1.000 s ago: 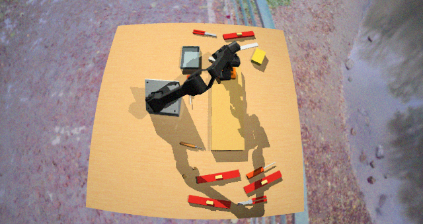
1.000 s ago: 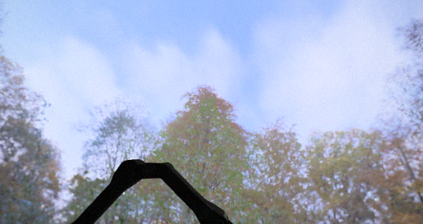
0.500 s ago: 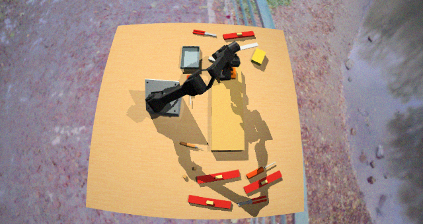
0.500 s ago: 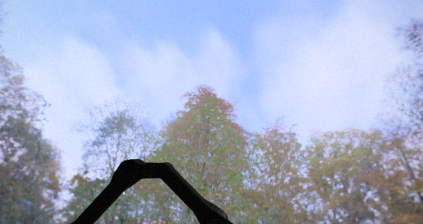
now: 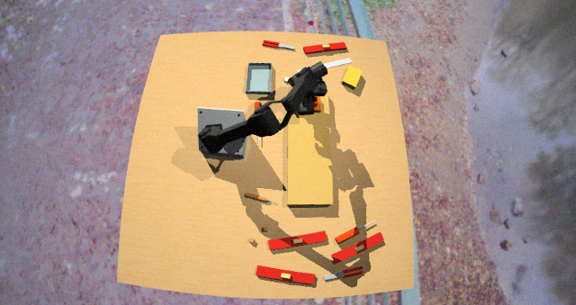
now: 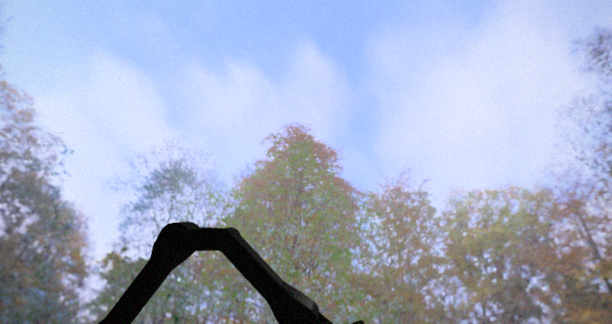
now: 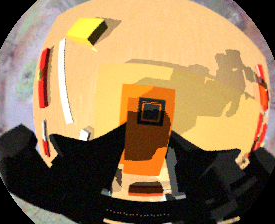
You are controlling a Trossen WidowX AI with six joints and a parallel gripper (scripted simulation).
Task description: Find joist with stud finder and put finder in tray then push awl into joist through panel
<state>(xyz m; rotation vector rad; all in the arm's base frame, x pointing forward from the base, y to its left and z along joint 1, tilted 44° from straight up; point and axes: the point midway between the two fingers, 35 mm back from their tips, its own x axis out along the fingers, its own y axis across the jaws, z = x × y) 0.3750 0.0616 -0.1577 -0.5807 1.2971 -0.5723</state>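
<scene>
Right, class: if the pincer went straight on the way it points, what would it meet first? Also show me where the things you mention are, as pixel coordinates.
Probably the floor panel (image 5: 310, 170) (image 7: 208, 127): the pincer (image 5: 310, 109) (image 7: 145, 125) seems to point down at it, with the orange stud finder (image 5: 318, 103) (image 7: 149, 92) in its grip touching first. Any remaining gap is unclear.

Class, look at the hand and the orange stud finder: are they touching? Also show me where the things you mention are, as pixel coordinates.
Touching. The wrist view shows the orange stud finder (image 5: 318, 103) (image 7: 149, 92) clamped between the two dark fingers of the hand (image 5: 308, 109) (image 7: 145, 125), one pressed against each side.
</scene>
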